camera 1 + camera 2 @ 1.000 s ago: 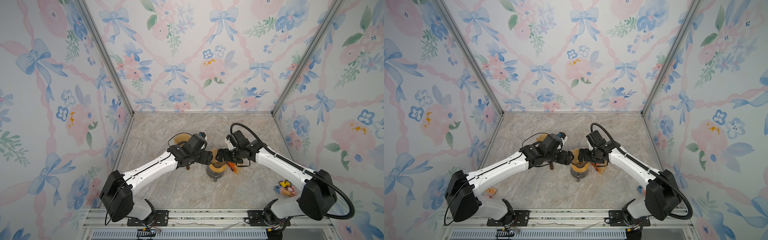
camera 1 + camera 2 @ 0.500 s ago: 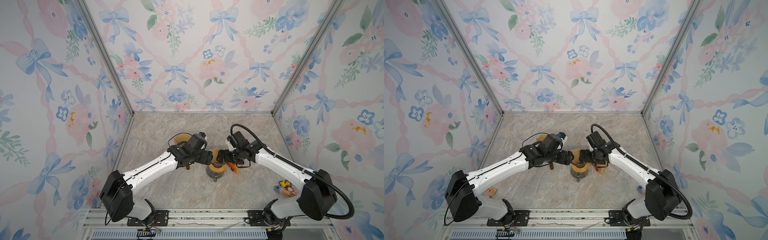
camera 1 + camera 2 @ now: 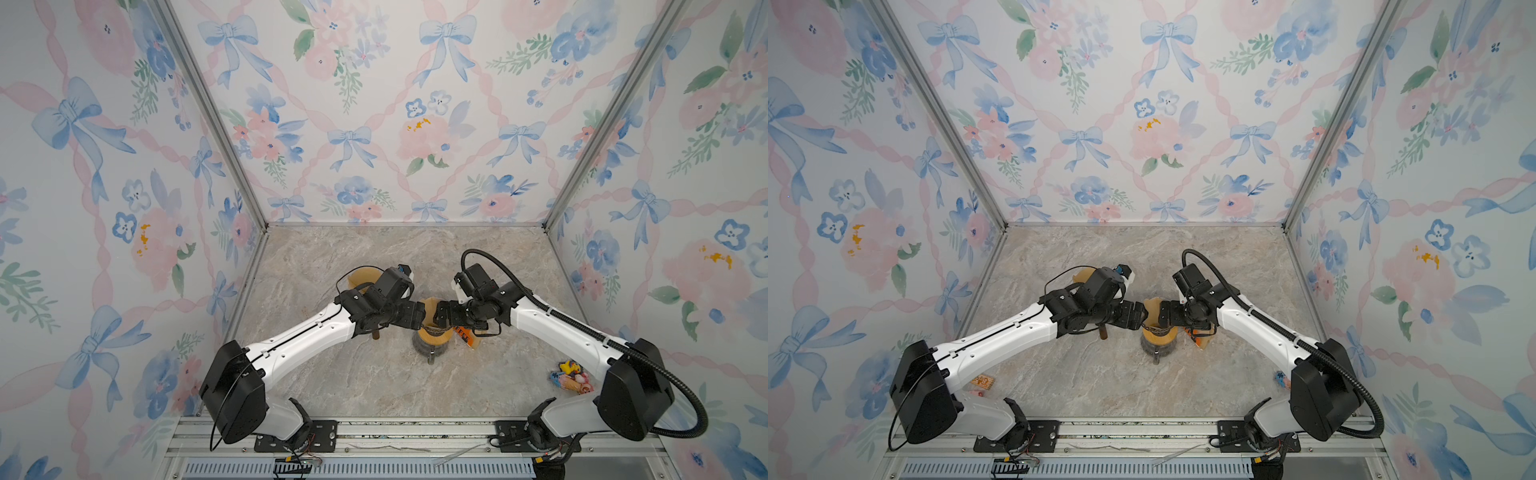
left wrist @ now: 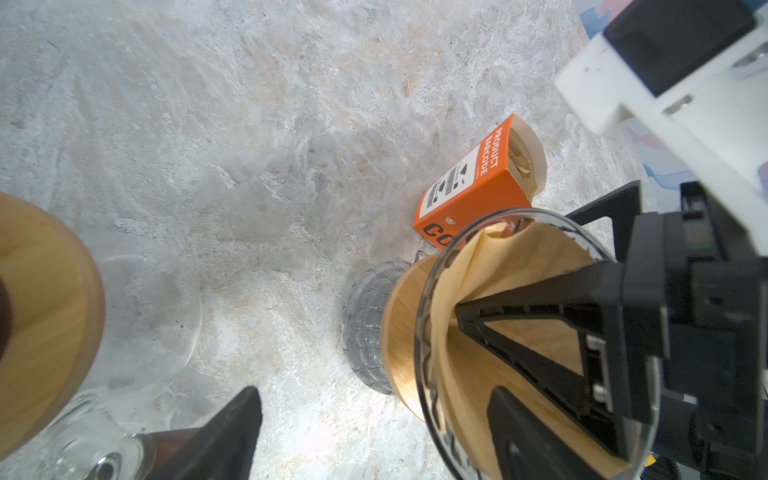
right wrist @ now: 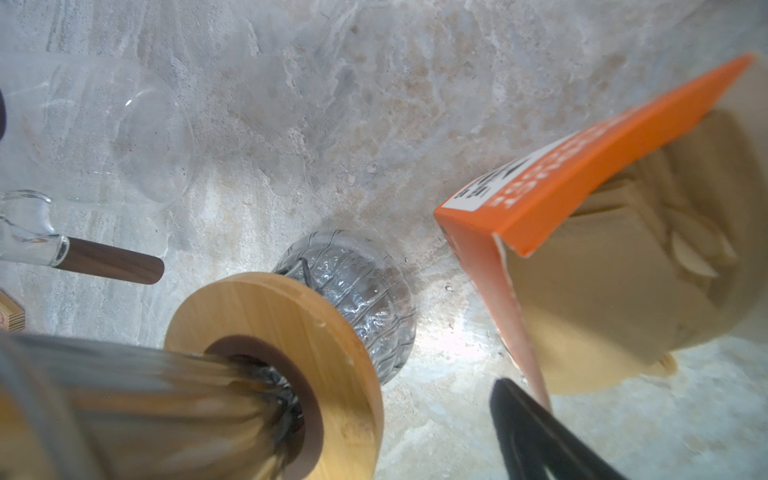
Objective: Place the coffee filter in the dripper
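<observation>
I see the coffee filter (image 4: 519,266), tan and creased, in the dripper (image 4: 400,332). The left gripper (image 3: 420,319) and right gripper (image 3: 437,319) are both spread. The orange box (image 3: 464,336) sits tight at 3 o'clock, with room at 6.

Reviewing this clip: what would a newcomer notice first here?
The left tool and right tool meet at mid-table, both open at the glass dripper. The brown coffee filter is sitting inside the dripper's cone. An open orange filter box sits right beside the dripper, on the right tool's side.
</observation>
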You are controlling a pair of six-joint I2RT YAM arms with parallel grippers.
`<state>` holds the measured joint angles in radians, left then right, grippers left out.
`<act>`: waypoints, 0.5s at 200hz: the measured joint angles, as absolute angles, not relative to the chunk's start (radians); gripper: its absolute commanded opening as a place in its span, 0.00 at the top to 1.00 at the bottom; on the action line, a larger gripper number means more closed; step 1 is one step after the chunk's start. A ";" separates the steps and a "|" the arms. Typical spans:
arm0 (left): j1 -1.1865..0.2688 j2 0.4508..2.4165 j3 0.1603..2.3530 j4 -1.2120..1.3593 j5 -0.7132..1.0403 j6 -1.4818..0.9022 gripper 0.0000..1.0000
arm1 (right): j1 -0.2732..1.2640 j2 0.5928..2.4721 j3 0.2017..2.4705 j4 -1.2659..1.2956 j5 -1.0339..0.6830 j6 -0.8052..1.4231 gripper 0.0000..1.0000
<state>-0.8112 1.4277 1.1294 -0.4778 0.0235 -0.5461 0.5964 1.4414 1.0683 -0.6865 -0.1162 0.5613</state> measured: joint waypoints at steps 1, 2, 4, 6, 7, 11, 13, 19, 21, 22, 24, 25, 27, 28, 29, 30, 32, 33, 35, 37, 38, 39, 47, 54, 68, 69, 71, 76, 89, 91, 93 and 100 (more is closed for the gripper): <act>-0.811 1.428 1.129 -0.478 0.023 -0.546 0.13 | 0.596 1.441 1.068 -0.686 -0.116 0.561 0.02; -0.811 1.428 1.129 -0.478 0.023 -0.546 0.12 | 0.596 1.441 1.067 -0.686 -0.116 0.561 0.02; -0.811 1.428 1.129 -0.478 0.023 -0.546 0.13 | 0.596 1.441 1.066 -0.685 -0.116 0.562 0.02; -0.811 1.428 1.129 -0.478 0.023 -0.546 0.13 | 0.596 1.441 1.065 -0.685 -0.117 0.562 0.02; -0.811 1.428 1.129 -0.478 0.023 -0.546 0.13 | 0.596 1.441 1.064 -0.684 -0.117 0.562 0.02; -0.811 1.428 1.129 -0.478 0.023 -0.546 0.13 | 0.596 1.441 1.063 -0.684 -0.117 0.562 0.02; -0.811 1.428 1.129 -0.478 0.023 -0.546 0.13 | 0.596 1.441 1.062 -0.684 -0.117 0.562 0.02; -0.811 1.428 1.129 -0.478 0.023 -0.546 0.13 | 0.596 1.441 1.059 -0.682 -0.119 0.562 0.02; -0.811 1.428 1.129 -0.478 0.023 -0.546 0.13 | 0.596 1.440 1.058 -0.681 -0.120 0.562 0.02; -0.811 1.428 1.129 -0.478 0.023 -0.546 0.13 | 0.596 1.440 1.057 -0.681 -0.119 0.562 0.02; -0.811 1.428 1.129 -0.478 0.023 -0.546 0.13 | 0.596 1.440 1.056 -0.680 -0.120 0.562 0.02; -0.811 1.428 1.129 -0.478 0.023 -0.546 0.13 | 0.596 1.440 1.056 -0.680 -0.120 0.562 0.01; -0.811 1.428 1.129 -0.478 0.023 -0.546 0.13 | 0.596 1.440 1.055 -0.680 -0.120 0.562 0.01; -0.811 1.428 1.129 -0.478 0.023 -0.546 0.13 | 0.596 1.440 1.055 -0.680 -0.120 0.562 0.01; -0.811 1.428 1.129 -0.478 0.023 -0.546 0.13 | 0.596 1.439 1.055 -0.680 -0.120 0.562 0.02; -0.811 1.428 1.129 -0.478 0.023 -0.546 0.12 | 0.596 1.439 1.055 -0.680 -0.120 0.562 0.02; -0.811 1.428 1.129 -0.478 0.023 -0.546 0.12 | 0.596 1.439 1.054 -0.679 -0.120 0.562 0.01; -0.811 1.428 1.129 -0.478 0.023 -0.546 0.13 | 0.596 1.439 1.054 -0.679 -0.120 0.562 0.01; -0.811 1.428 1.129 -0.478 0.023 -0.546 0.13 | 0.596 1.439 1.054 -0.678 -0.120 0.562 0.01; -0.811 1.428 1.129 -0.478 0.023 -0.546 0.13 | 0.596 1.439 1.053 -0.678 -0.120 0.562 0.01; -0.811 1.428 1.129 -0.478 0.023 -0.546 0.13 | 0.596 1.438 1.053 -0.677 -0.120 0.562 0.01; -0.811 1.428 1.129 -0.478 0.023 -0.546 0.13 | 0.596 1.438 1.053 -0.677 -0.120 0.562 0.01; -0.811 1.428 1.129 -0.478 0.023 -0.546 0.13 | 0.596 1.438 1.052 -0.677 -0.120 0.562 0.01; -0.811 1.428 1.129 -0.478 0.023 -0.546 0.13 | 0.596 1.436 1.051 -0.677 -0.120 0.562 0.01; -0.811 1.428 1.129 -0.478 0.023 -0.546 0.12 | 0.596 1.432 1.047 -0.676 -0.120 0.562 0.01; -0.811 1.428 1.129 -0.478 0.023 -0.546 0.13 | 0.596 1.432 1.046 -0.675 -0.120 0.562 0.01; -0.811 1.428 1.129 -0.478 0.023 -0.546 0.13 | 0.596 1.431 1.046 -0.676 -0.120 0.562 0.01; -0.811 1.428 1.129 -0.478 0.023 -0.546 0.13 | 0.596 1.429 1.044 -0.676 -0.120 0.562 0.01; -0.811 1.428 1.129 -0.478 0.023 -0.546 0.13 | 0.596 1.427 1.039 -0.677 -0.120 0.562 0.01; -0.811 1.428 1.129 -0.478 0.023 -0.546 0.13 | 0.596 1.426 1.038 -0.677 -0.120 0.562 0.01; -0.811 1.428 1.129 -0.478 0.023 -0.546 0.13 | 0.596 1.426 1.038 -0.676 -0.120 0.562 0.01; -0.811 1.428 1.129 -0.478 0.023 -0.546 0.13 | 0.596 1.425 1.037 -0.676 -0.120 0.564 0.01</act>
